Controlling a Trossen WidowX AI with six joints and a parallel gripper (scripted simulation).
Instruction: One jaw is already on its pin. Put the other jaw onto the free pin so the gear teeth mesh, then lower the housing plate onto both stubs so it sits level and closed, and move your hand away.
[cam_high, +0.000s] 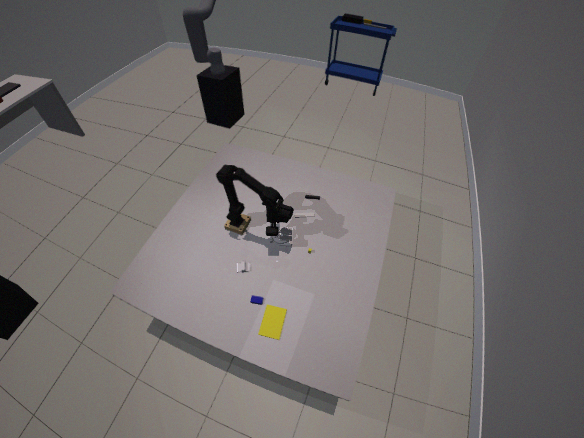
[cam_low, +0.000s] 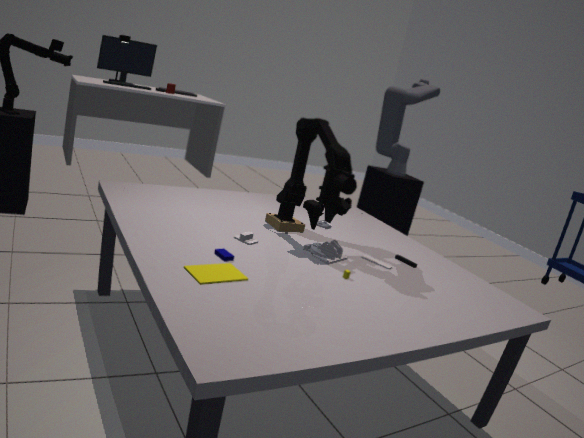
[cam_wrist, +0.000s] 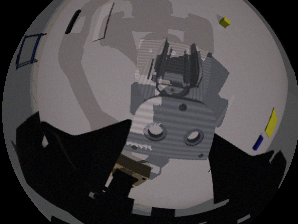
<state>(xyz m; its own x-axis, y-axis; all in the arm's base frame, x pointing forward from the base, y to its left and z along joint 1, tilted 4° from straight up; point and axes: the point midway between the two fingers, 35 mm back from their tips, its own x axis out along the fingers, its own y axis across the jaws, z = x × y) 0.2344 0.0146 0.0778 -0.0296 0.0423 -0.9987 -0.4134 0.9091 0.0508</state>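
Observation:
My gripper (cam_high: 273, 233) (cam_low: 321, 225) (cam_wrist: 171, 130) is shut on the grey housing plate (cam_wrist: 175, 111), one finger at each side edge. The plate has two large round holes, and I hold it above the table. The grey gripper assembly (cam_high: 286, 234) (cam_low: 325, 250) stands on the table, beyond the plate in the wrist view. Its two toothed jaws, the left jaw (cam_wrist: 163, 61) and the right jaw (cam_wrist: 195, 65), stand side by side, pointing away from the plate. The plate hides the pins and stubs, and I cannot tell whether the gear teeth mesh.
A yellow cylinder (cam_high: 310, 251) (cam_low: 346, 274) (cam_wrist: 225, 22), white bar (cam_high: 304, 214) (cam_low: 377, 261) and black rod (cam_high: 312, 197) (cam_low: 405, 260) lie around the assembly. A small white bracket (cam_high: 243, 267) (cam_low: 246, 237), blue block (cam_high: 256, 300) (cam_low: 224, 254) and yellow sheet (cam_high: 273, 322) (cam_low: 215, 273) lie farther off.

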